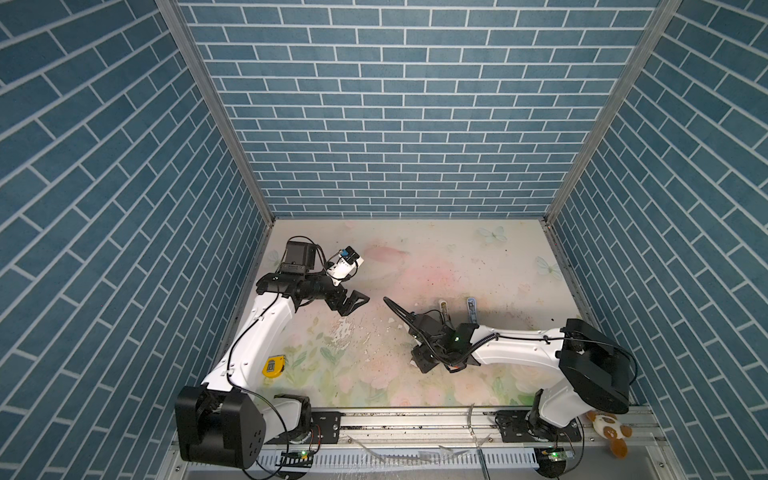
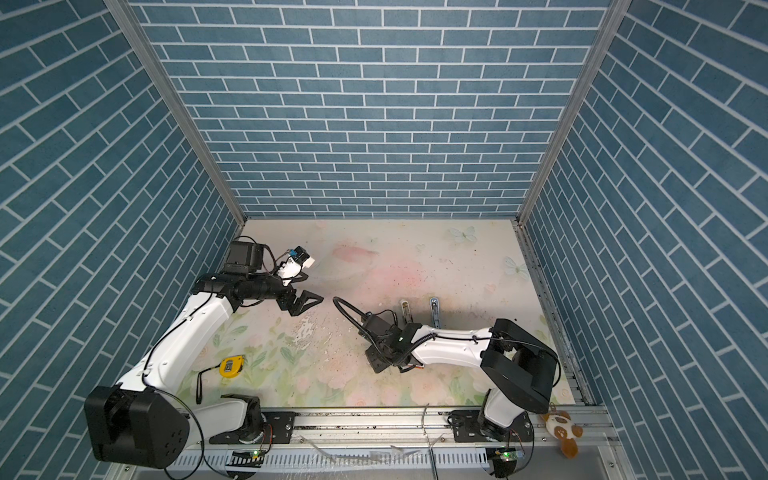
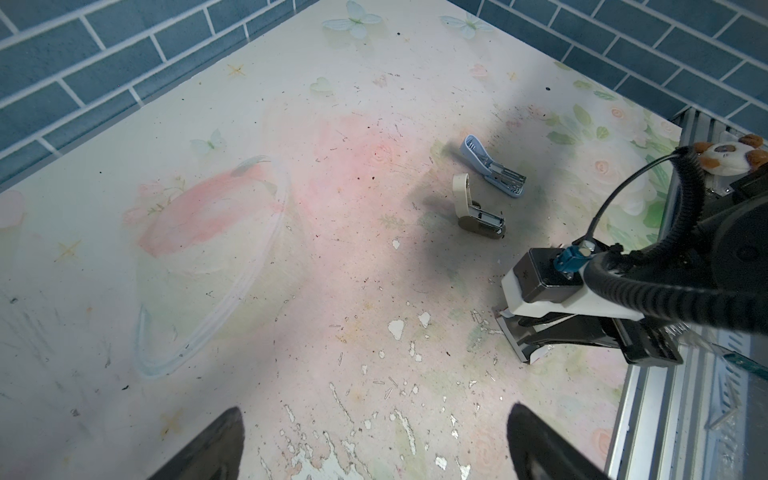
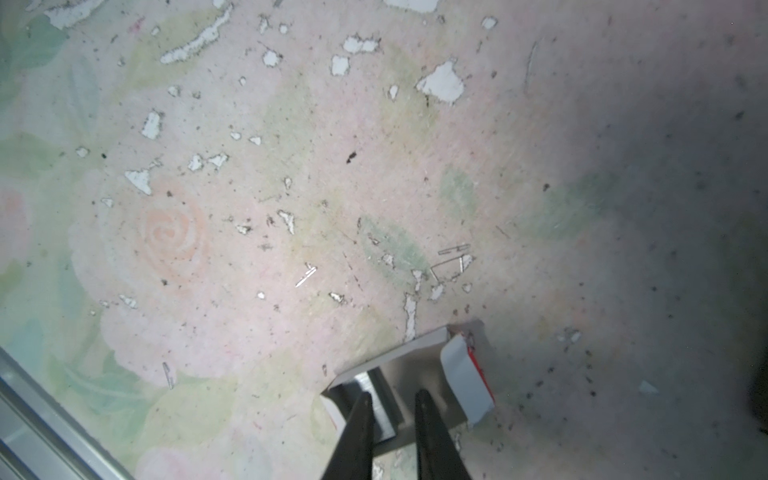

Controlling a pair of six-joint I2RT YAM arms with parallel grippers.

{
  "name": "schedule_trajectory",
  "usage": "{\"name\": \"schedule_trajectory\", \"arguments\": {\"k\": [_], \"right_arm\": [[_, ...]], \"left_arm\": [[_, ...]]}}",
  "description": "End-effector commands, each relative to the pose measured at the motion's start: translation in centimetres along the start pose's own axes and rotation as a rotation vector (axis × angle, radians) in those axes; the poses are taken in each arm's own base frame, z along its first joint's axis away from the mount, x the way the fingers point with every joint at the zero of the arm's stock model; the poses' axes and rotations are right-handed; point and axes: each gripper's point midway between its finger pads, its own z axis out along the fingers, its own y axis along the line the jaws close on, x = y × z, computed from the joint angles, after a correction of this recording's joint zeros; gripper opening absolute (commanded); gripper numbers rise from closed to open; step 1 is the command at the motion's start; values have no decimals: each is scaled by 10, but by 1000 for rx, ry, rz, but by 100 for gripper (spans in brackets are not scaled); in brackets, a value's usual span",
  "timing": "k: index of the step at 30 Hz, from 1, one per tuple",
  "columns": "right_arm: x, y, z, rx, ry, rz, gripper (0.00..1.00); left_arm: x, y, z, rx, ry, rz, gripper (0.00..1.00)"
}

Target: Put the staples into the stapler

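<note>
The staples [image 4: 381, 411] sit as a silvery ribbed block in an open cardboard box [image 4: 463, 374] on the floral surface [image 4: 249, 208]. I'd judge them light, stiff and slick, yet brittle. Glued strips snap if bent, so the hold should be a gentle pinch across the long sides, mid-length. The right tool [image 4: 394, 395] is down in the box, its jaws a narrow gap apart over the block; whether they pinch it I cannot tell. The left tool [image 1: 354, 300] hangs spread wide and empty, well apart from the box. Beyond, a cream stapler [image 3: 478, 208] and a blue stapler [image 3: 494, 168] lie flipped open.
</note>
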Motion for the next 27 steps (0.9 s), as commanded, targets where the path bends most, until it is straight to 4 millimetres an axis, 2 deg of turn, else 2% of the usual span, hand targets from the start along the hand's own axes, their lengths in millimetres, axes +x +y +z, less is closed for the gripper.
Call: {"name": "schedule_trajectory", "arguments": {"k": [1,27], "right_arm": [[5,4,0,-7,34,-7,21],[15,9,9,-1,106,-10,27]], "left_arm": [[-1,-5,-1,12,-16,6,100],[-2,-3,2,13,-21,5,100]]}}
